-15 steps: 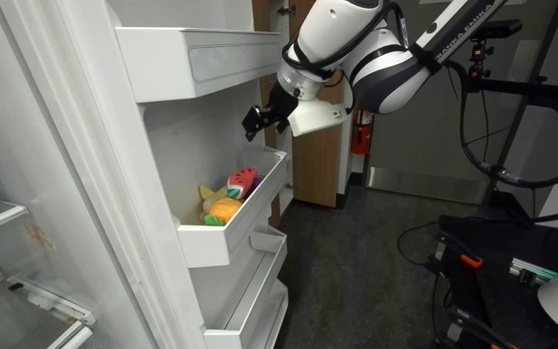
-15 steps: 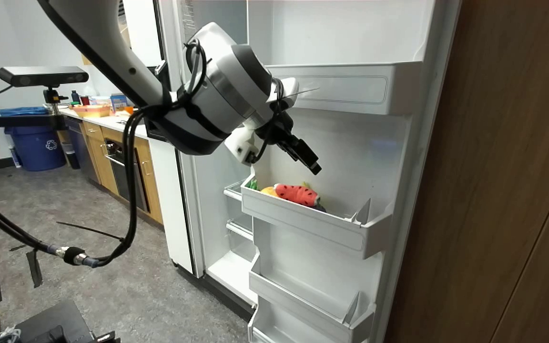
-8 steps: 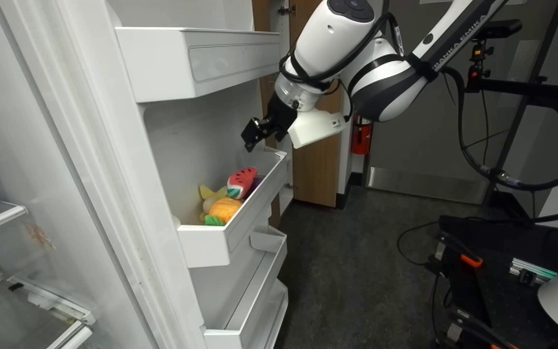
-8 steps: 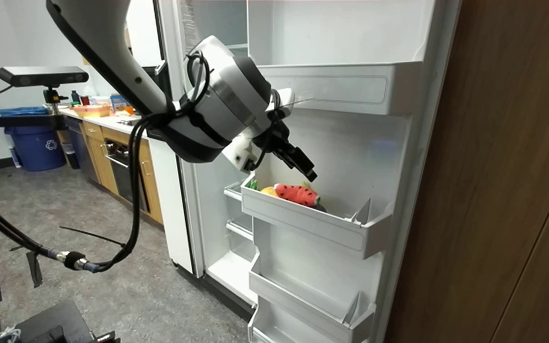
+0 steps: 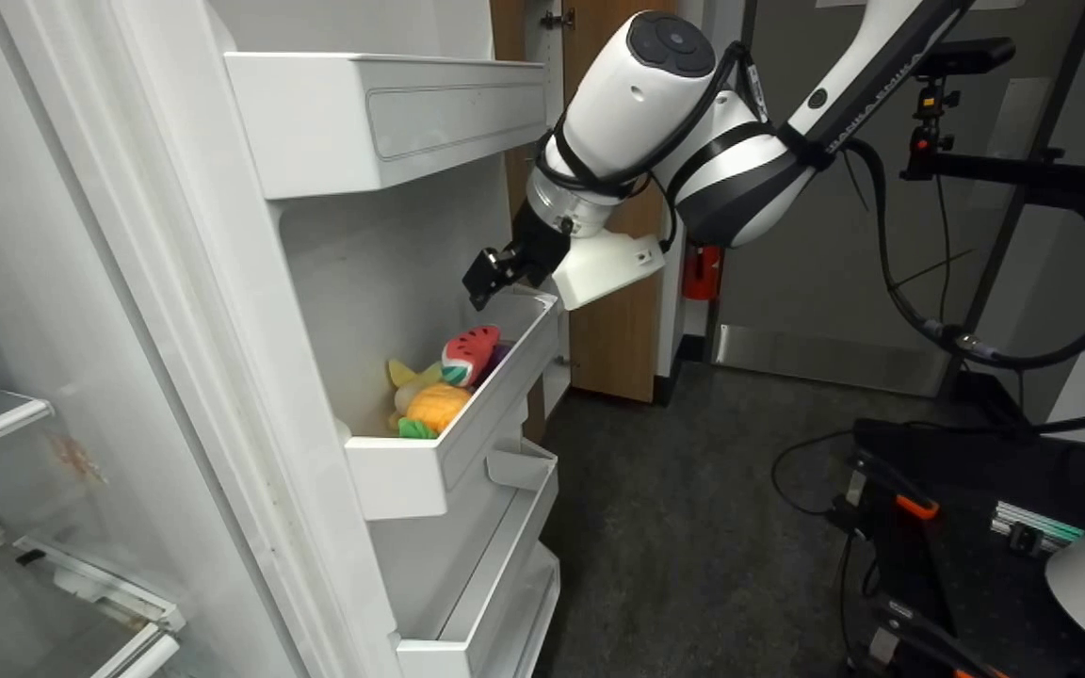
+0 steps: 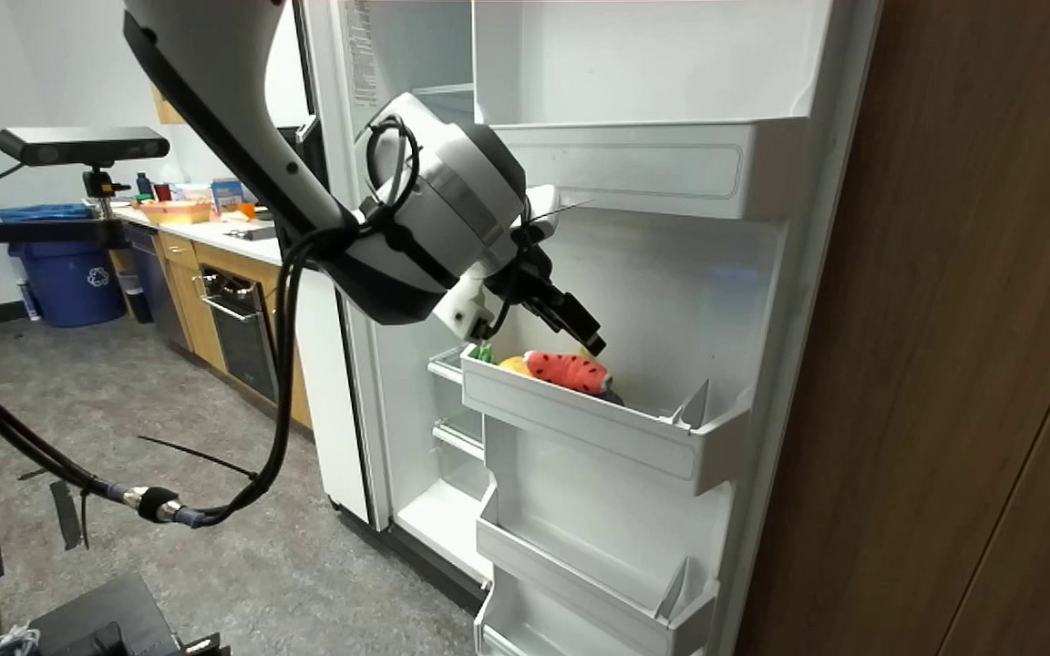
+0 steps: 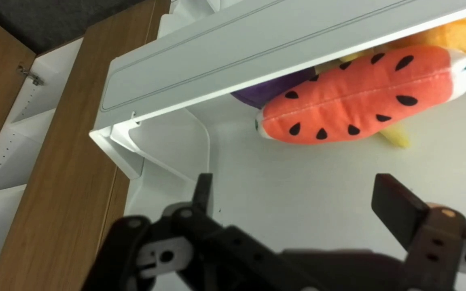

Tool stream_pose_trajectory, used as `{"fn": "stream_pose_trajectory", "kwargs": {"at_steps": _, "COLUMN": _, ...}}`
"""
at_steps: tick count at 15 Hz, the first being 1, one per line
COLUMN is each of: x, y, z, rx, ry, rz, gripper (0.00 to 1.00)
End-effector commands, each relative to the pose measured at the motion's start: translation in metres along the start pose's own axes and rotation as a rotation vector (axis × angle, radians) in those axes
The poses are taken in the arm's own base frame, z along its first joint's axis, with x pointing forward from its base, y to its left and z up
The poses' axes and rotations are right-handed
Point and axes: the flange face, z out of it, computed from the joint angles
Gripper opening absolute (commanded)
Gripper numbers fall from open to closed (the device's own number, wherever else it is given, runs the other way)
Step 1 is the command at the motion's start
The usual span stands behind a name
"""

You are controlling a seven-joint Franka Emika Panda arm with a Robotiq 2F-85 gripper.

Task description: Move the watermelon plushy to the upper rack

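Observation:
The watermelon plushy (image 5: 472,351) is red-pink with black seeds and lies on other toys in the white middle rack (image 5: 398,477). It also shows in an exterior view (image 6: 567,372) and in the wrist view (image 7: 358,99). My gripper (image 7: 293,178) is open with nothing between its fingers. It is tilted downward, above and apart from the plushy, over the middle rack's opening; it shows in both exterior views (image 5: 486,281) (image 6: 591,339). The upper rack (image 5: 453,111) is the topmost white tray, above the gripper, and also shows in an exterior view (image 6: 653,169). Its inside is hidden.
An orange plush toy (image 5: 438,407), a yellow plush toy (image 5: 403,374) and a purple toy (image 7: 273,87) share the middle rack. The rack's front lip (image 7: 257,52) stands beside the plushy. Another white rack (image 6: 580,583) lies below. A wooden cabinet (image 6: 972,328) stands beside the door.
My gripper has moved down toward the middle rack, with the arm lowering. The plushy and the other toys have not moved.

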Motion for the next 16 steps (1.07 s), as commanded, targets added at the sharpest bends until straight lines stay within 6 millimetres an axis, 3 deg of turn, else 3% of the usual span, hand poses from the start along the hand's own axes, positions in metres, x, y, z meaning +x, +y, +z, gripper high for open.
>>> {"fn": "stream_pose_trajectory", "kwargs": {"at_steps": 1, "x": 0.007, "y": -0.02, "z": 0.013, "rx": 0.008, "ry": 0.042, "rz": -0.005, "gripper": 1.0}}
{"fn": "stream_pose_trajectory", "kwargs": {"at_steps": 8, "x": -0.006, "y": -0.033, "z": 0.039, "rx": 0.015, "ry": 0.024, "rz": 0.007, "gripper": 1.0}}
{"fn": "stream_pose_trajectory", "kwargs": {"at_steps": 16, "x": -0.011, "y": -0.045, "z": 0.051, "rx": 0.021, "ry": 0.011, "rz": 0.024, "gripper": 1.0}}
